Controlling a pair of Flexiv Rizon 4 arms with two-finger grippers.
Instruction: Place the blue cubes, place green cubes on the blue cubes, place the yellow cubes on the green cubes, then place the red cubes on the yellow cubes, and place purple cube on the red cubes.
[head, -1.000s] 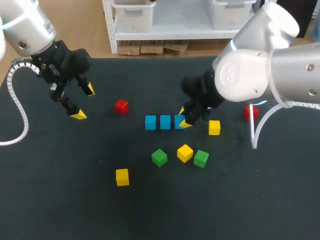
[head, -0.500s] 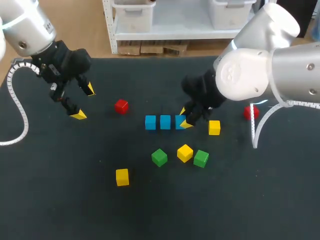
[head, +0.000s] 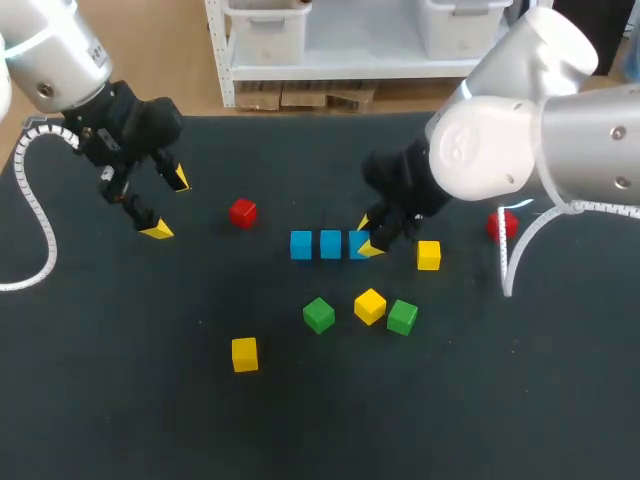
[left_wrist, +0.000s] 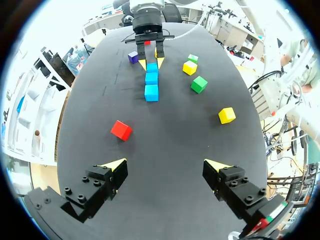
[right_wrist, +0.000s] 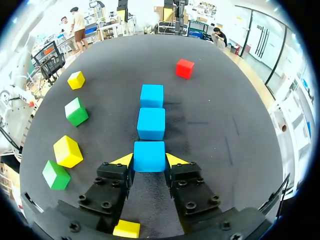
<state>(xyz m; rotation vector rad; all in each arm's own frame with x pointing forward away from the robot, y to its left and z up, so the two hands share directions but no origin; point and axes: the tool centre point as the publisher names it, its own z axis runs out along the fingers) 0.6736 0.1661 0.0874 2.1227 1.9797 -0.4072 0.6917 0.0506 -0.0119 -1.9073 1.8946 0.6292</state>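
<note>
The right pincer (right_wrist: 149, 161) is clamping a bright blue plastic cube (right_wrist: 149, 156), its yellow fingertips (right_wrist: 125, 160) pressing on two opposite sides while the cube is sitting on the black tabletop (right_wrist: 210, 130). In the head view that cube is forming the right end of a straight row of three. The middle blue cube (head: 331, 244) is lying just beside it and the left-end blue cube (head: 301, 245) just beside that.

The left pincer (head: 167, 205) is hovering over the far left part of the tabletop with its fingers spread wide apart. A small red cube (head: 242, 212) is lying between it and the blue row.

A second red cube (head: 500, 225) is sitting on the right side, partly hidden behind the right arm (head: 520, 130). A yellow cube by the pincer (head: 429, 255) is resting just to the right of the clamped cube. Nearer the camera, a left green cube (head: 319, 315), a central yellow cube (head: 370, 306) and a right green cube (head: 402, 317) are sitting in a loose group, the last two close together. A lone yellow cube (head: 244, 354) is lying apart, further towards the front left.

A small purple cube (left_wrist: 132, 57) is showing only in the left wrist view, on the tabletop beside the right pincer.

Every cube in view is resting singly on the tabletop
</note>
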